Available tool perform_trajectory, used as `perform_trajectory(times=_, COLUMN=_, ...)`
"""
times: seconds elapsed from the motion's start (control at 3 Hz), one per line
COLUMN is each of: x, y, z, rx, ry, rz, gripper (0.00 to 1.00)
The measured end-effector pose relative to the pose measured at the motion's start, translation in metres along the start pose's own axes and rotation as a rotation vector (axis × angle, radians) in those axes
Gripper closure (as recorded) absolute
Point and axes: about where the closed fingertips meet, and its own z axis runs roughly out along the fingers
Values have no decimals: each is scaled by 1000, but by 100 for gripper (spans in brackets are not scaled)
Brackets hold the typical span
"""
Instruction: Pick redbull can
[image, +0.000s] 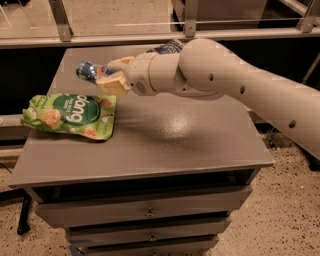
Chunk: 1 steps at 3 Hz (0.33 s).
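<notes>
The redbull can is a slim blue and silver can with a shiny silver end. It lies sideways in my gripper, lifted above the grey table top, near its back left part. My gripper is shut on the can, with cream fingers above and below it. My large cream arm reaches in from the right and hides the rest of the can.
A green snack bag lies flat on the left side of the table, just below the gripper. A dark blue snack bag peeks out behind my arm at the back. Drawers sit under the top. A railing runs behind.
</notes>
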Motion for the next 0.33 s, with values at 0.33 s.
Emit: perform_trajectory(times=0.33, x=-3, y=4, z=1, rx=-7, ry=-3, rz=-2, gripper=100)
